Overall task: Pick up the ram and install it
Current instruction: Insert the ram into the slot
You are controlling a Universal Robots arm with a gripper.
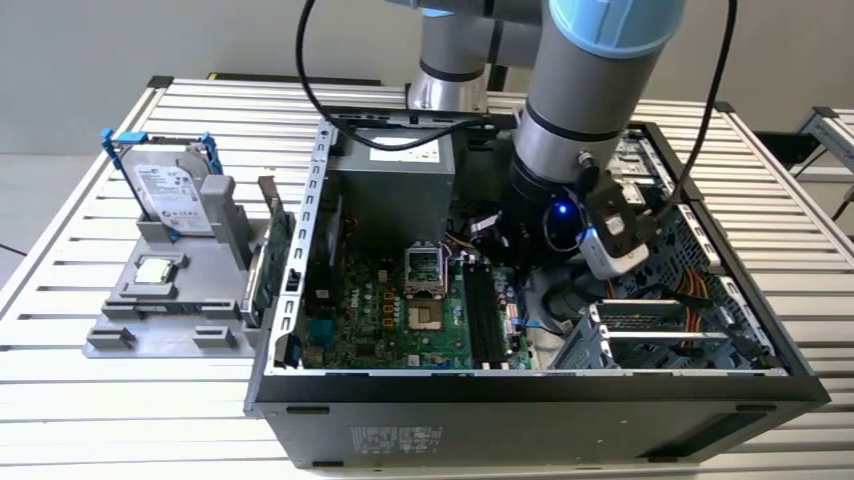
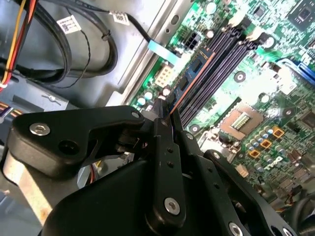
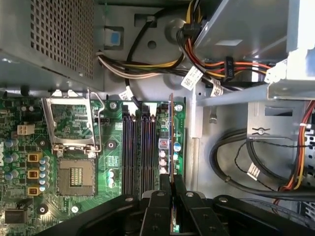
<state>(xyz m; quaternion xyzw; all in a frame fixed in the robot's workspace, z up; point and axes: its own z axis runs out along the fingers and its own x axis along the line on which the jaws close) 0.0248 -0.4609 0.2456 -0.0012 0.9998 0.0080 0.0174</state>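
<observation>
In both wrist views my gripper [image 3: 171, 192] [image 2: 166, 129] is shut on the ram [image 3: 171, 137] [image 2: 193, 73], a thin strip seen edge-on with an orange-lit edge. I hold it upright inside the open computer case [image 1: 310, 250], low over the green motherboard [image 3: 110, 162]. It runs parallel to the black memory slots [image 3: 138, 147] [image 2: 224, 56] [image 1: 483, 312] and hangs just beside them, toward the board's edge near the bare metal case floor. Whether it touches the board I cannot tell. In the exterior view the arm's wrist [image 1: 561, 200] reaches down into the case and covers the fingers.
The CPU socket [image 3: 74, 142] [image 1: 422, 270] lies beside the slots. Cable bundles [image 3: 246, 162] and the drive cage [image 1: 667, 330] crowd the other side. The power supply [image 1: 387, 195] fills the case's far end. Outside, on the exterior view's left, a grey fixture [image 1: 160, 310] holds a hard drive [image 1: 174, 195].
</observation>
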